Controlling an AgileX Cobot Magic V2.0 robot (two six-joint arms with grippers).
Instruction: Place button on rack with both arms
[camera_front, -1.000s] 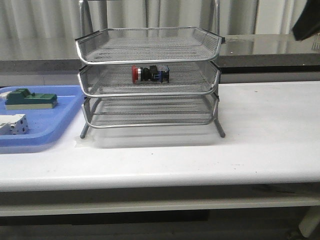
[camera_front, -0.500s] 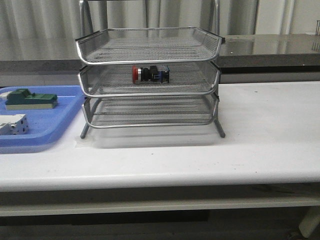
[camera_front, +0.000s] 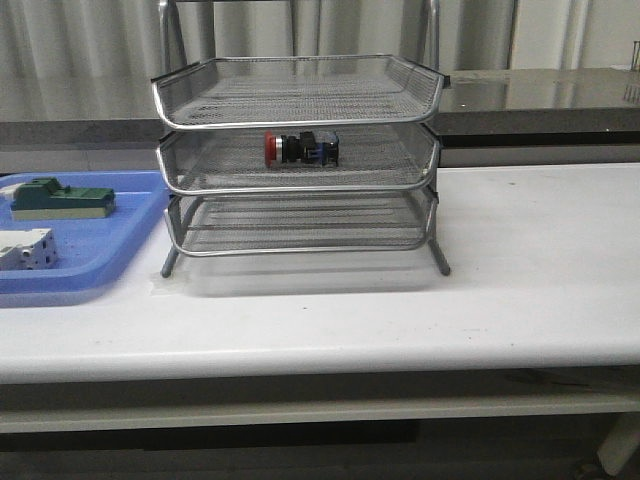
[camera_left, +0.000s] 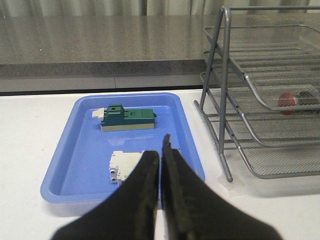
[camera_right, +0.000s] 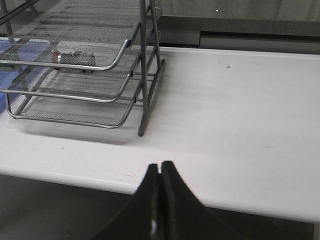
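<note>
The button (camera_front: 300, 147), with red head, black body and blue rear block, lies on its side in the middle tray of the silver wire-mesh rack (camera_front: 298, 160). It also shows through the mesh in the left wrist view (camera_left: 295, 99) and in the right wrist view (camera_right: 72, 58). Neither arm shows in the front view. My left gripper (camera_left: 160, 150) is shut and empty, over the near edge of the blue tray, apart from the rack (camera_left: 260, 100). My right gripper (camera_right: 160, 167) is shut and empty, over the table's front edge, well clear of the rack (camera_right: 100, 65).
A flat blue plastic tray (camera_front: 100, 250) lies left of the rack and holds a green block (camera_front: 60, 198) and white blocks (camera_front: 25, 248). The same tray (camera_left: 85, 165), green block (camera_left: 127, 118) and a white block (camera_left: 125, 164) show in the left wrist view. A grey ledge runs behind the white table (camera_front: 540, 260).
A dark arm part at the top right of the front view earlier has gone out of view. The button and the rack have not moved.
</note>
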